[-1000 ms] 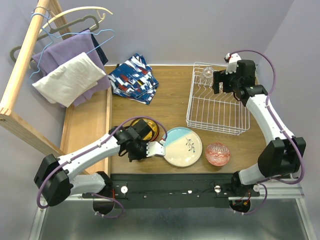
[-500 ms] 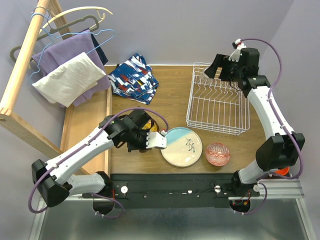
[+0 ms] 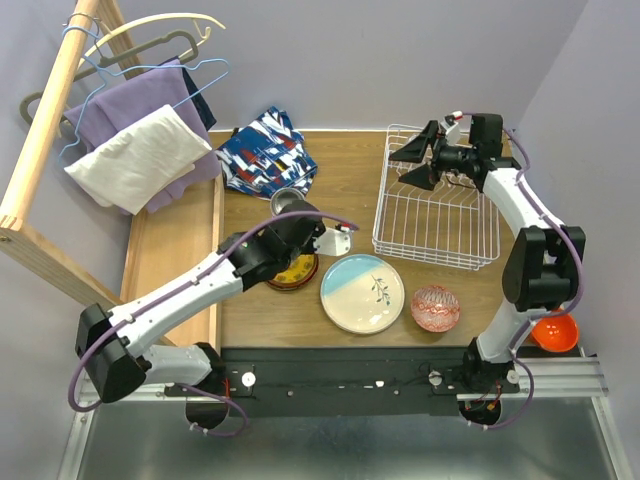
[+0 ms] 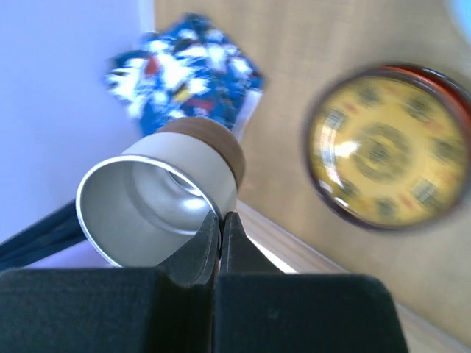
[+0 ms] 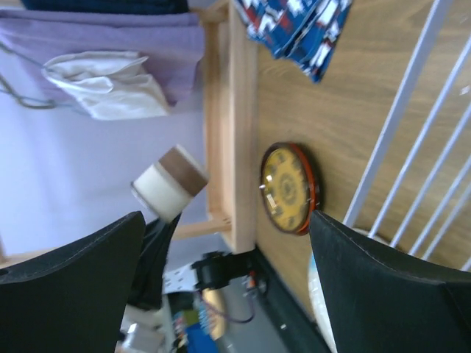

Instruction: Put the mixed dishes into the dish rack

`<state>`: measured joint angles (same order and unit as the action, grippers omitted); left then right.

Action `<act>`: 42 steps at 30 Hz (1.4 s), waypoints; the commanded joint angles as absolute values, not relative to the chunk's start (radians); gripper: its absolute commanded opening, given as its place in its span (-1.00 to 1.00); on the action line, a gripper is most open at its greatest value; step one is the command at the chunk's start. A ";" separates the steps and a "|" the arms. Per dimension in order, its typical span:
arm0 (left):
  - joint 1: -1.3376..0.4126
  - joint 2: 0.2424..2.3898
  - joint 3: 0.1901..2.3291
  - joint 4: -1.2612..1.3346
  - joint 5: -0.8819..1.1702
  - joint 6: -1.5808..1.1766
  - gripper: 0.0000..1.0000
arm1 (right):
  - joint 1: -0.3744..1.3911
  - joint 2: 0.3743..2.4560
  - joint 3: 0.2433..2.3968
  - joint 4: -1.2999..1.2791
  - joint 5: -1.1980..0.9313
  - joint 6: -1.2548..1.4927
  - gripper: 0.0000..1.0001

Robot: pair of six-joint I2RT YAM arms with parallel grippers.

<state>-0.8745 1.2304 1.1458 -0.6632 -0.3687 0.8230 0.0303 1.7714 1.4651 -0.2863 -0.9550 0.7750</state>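
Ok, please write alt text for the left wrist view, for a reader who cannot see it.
The left pincer pinches the rim of a steel cup, tilted above the wooden table. Behind lie a yellow-red patterned plate and a blue patterned cloth.

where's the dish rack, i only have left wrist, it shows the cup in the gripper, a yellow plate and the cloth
observer: the dish rack sits at the far right corner of the table, off to the right of the steel cup in your left gripper.
operator: is the way in free
observer: not fully, the right gripper hangs open over the rack's far left part.
operator: what else is on the table
observer: a pale plate with a sprig and a red-patterned bowl lie by the near edge, outside the rack.
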 commanded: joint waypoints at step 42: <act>-1.072 1.328 0.503 0.828 -0.499 1.701 -1.00 | 0.314 1.945 1.629 -0.216 -1.299 1.022 0.99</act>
